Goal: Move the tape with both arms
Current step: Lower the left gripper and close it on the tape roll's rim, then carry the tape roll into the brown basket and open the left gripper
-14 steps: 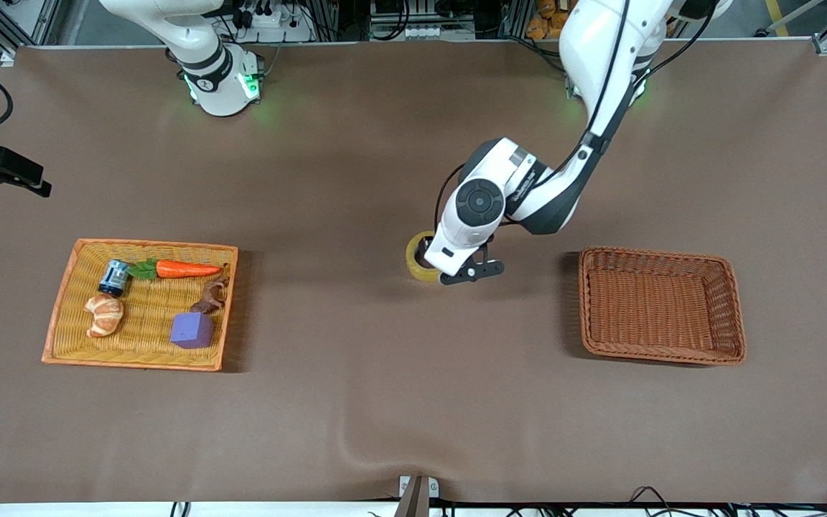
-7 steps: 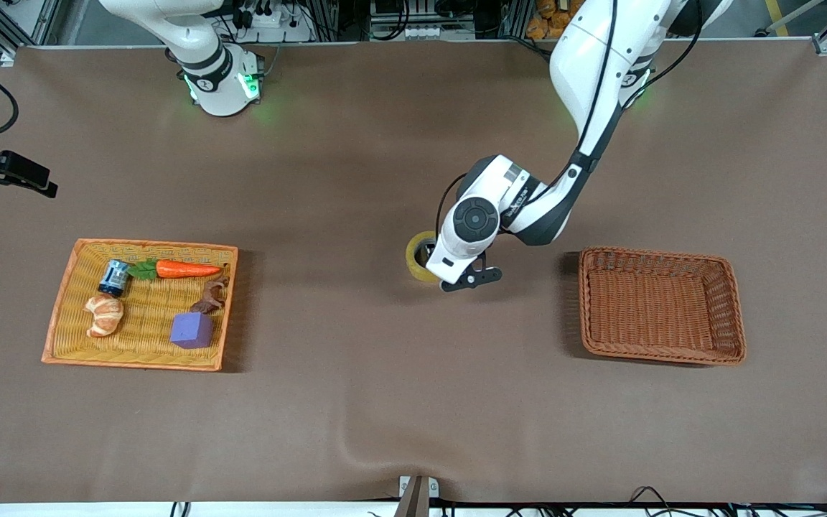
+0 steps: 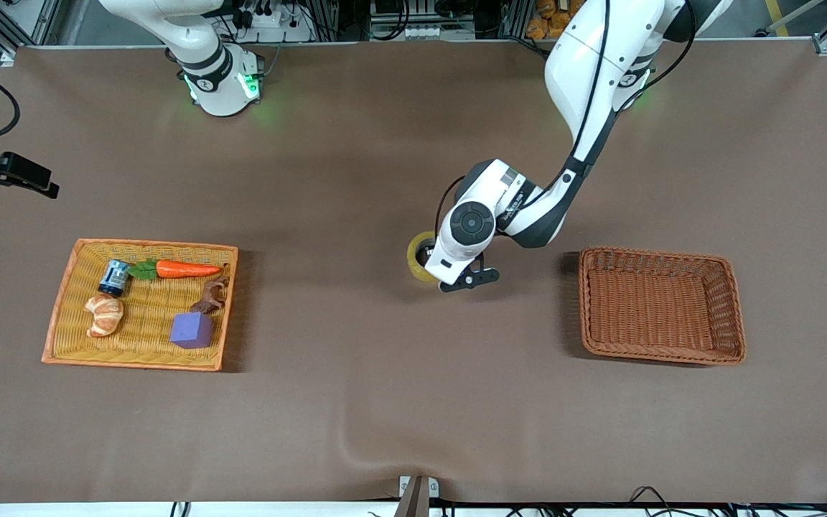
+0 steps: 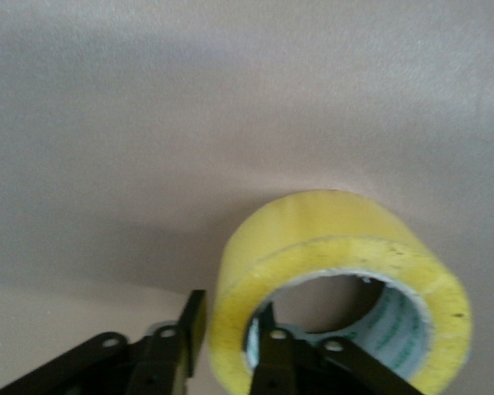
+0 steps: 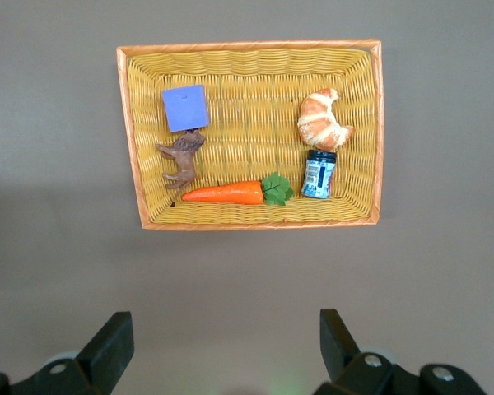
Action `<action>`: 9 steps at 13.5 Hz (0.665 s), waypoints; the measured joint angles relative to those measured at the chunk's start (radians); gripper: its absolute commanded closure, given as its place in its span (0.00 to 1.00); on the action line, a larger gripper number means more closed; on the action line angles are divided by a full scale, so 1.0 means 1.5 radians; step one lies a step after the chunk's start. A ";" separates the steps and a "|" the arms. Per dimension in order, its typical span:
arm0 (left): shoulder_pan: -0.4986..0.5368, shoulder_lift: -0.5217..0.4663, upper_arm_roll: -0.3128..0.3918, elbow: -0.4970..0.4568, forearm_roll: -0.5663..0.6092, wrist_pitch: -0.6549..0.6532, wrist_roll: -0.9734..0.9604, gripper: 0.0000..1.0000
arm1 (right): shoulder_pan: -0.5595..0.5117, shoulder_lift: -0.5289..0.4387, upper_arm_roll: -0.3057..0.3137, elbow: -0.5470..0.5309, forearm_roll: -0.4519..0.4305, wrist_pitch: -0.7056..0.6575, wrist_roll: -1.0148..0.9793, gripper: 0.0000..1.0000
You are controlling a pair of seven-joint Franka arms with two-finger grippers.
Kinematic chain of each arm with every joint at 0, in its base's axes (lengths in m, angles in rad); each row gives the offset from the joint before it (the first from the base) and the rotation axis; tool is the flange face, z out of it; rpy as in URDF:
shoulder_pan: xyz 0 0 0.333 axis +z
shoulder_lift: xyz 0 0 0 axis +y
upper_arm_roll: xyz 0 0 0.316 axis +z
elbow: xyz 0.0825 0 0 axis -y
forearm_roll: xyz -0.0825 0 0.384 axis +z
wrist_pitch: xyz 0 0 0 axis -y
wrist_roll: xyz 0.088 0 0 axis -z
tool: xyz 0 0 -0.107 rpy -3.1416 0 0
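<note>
from the right arm's end: our right gripper [image 5: 221,346] waits spread wide, high over the yellow basket [image 3: 69,301]. mid-table, between the two baskets, our left gripper [image 4: 230,350] is clamped on the wall of the tape [image 3: 418,257], one finger inside the core. pickup step; next we'd lift and carry it toward the brown basket [image 3: 733,316], probably.

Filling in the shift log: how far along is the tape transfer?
Done: the yellow translucent tape roll sits mid-table, out of the yellow wicker tray. In hand: left gripper shut on its wall. Left: lifting it into the empty brown wicker basket. Right gripper waits open.
</note>
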State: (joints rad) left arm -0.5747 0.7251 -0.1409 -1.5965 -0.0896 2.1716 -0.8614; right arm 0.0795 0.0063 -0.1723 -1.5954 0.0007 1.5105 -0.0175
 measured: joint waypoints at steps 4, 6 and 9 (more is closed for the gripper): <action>0.028 -0.023 0.011 0.018 0.000 -0.003 -0.033 1.00 | 0.000 0.002 0.000 0.000 -0.003 0.001 0.000 0.00; 0.072 -0.073 0.013 0.025 0.013 -0.057 -0.036 1.00 | 0.000 0.002 0.000 0.000 -0.004 0.001 0.000 0.00; 0.169 -0.161 0.014 0.024 0.045 -0.144 0.011 1.00 | 0.000 0.002 0.000 0.000 -0.005 0.003 0.000 0.00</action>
State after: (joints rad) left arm -0.3209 0.4829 -0.1198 -1.5605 -0.0227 1.9550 -0.8443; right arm 0.0801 0.0096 -0.1720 -1.5956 -0.0060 1.5143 -0.0170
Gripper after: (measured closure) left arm 0.780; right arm 0.000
